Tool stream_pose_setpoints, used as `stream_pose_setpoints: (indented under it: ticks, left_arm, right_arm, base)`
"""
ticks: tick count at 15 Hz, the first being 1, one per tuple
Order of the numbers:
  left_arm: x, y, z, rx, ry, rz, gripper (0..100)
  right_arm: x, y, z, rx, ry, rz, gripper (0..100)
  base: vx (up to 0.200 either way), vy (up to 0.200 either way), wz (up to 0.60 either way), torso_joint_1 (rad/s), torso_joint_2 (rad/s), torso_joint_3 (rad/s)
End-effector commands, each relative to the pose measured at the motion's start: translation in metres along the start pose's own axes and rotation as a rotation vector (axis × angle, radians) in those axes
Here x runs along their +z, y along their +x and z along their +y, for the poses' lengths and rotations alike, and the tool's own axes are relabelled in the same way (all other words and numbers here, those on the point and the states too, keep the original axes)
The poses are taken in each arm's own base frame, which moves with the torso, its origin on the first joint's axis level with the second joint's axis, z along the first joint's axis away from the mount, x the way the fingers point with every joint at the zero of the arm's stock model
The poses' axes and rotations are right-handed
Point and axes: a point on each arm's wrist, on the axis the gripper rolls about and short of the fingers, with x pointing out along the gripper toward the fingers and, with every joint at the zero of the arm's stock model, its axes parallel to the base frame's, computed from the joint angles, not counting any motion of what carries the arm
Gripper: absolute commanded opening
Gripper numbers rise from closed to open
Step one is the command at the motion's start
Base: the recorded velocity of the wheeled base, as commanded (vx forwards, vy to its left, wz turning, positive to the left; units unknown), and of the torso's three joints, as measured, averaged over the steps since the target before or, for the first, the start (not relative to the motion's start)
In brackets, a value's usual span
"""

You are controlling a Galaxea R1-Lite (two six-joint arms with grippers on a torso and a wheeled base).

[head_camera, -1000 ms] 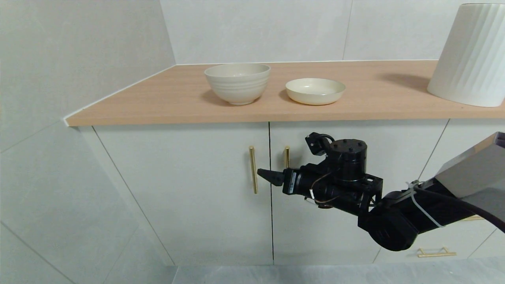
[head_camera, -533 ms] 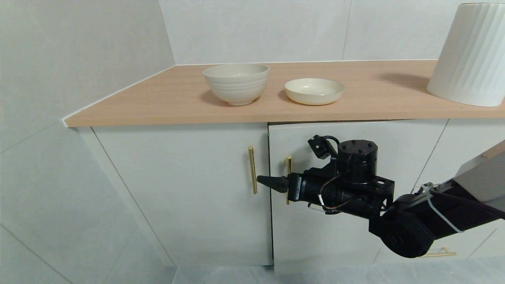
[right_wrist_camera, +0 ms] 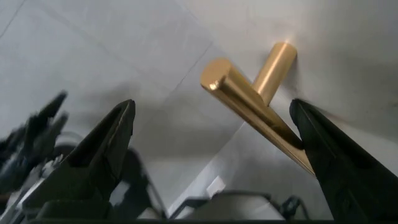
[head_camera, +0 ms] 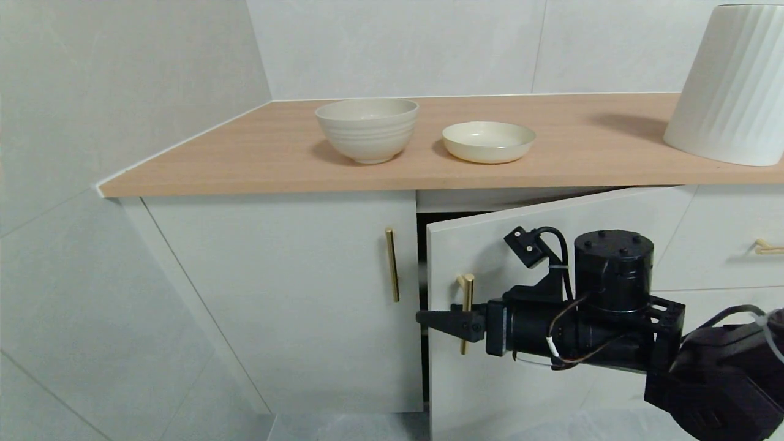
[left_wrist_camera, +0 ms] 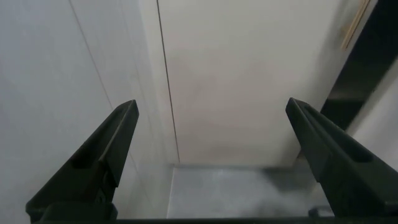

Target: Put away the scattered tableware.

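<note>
Brass-coloured rod handle (right_wrist_camera: 249,99) between right tool's (right_wrist_camera: 211,109) spread black fingers (right_wrist_camera: 102,152) — left tool (left_wrist_camera: 211,109) apart too.

Right door (head_camera: 551,220) ajar, left door (head_camera: 288,294) shut; only a narrow dark gap (head_camera: 422,245) between them. Right gripper (head_camera: 438,320) sits in front of that gap, gold handle (head_camera: 467,294) between its spread fingers, and its arm crosses the door face. On the countertop (head_camera: 245,165), bowl (head_camera: 367,128) and dish (head_camera: 489,141) stand apart, with bare wood between them, in front, and on the bowl's wall side. Side wall (head_camera: 92,92) closes the left end, and 1 white ribbed vessel (head_camera: 732,86) blocks the right.
</note>
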Motion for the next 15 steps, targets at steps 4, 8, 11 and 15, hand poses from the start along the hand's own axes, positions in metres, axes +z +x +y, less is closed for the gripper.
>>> stream_pose_setpoints:
  ticks: [4, 8, 11, 15]
  left_arm:
    - [0.082, -0.007, -0.004, -0.339, -0.041, 0.065, 100]
    - [0.144, 0.074, -0.021, -0.663, -0.105, 0.325, 100]
    - [0.154, 0.121, -0.040, -0.898, -0.139, 0.431, 100]
    - [0.110, 0.187, -0.089, -1.078, -0.146, 0.624, 100]
  right_arm:
    - [-0.004, -0.011, 0.010, 0.018, -0.008, 0.004, 100]
    - [-0.009, -0.014, 0.014, 0.024, -0.005, 0.020, 100]
    - [-0.010, -0.014, 0.014, 0.024, -0.007, 0.022, 100]
    - [-0.013, -0.015, 0.018, 0.036, -0.011, 0.026, 100]
  base:
    - [0.000, 0.000, 0.00, 0.000, 0.00, 0.000]
    - [0.000, 0.000, 0.00, 0.000, 0.00, 0.000]
    - [0.000, 0.000, 0.00, 0.000, 0.00, 0.000]
    - [0.000, 0.000, 0.00, 0.000, 0.00, 0.000]
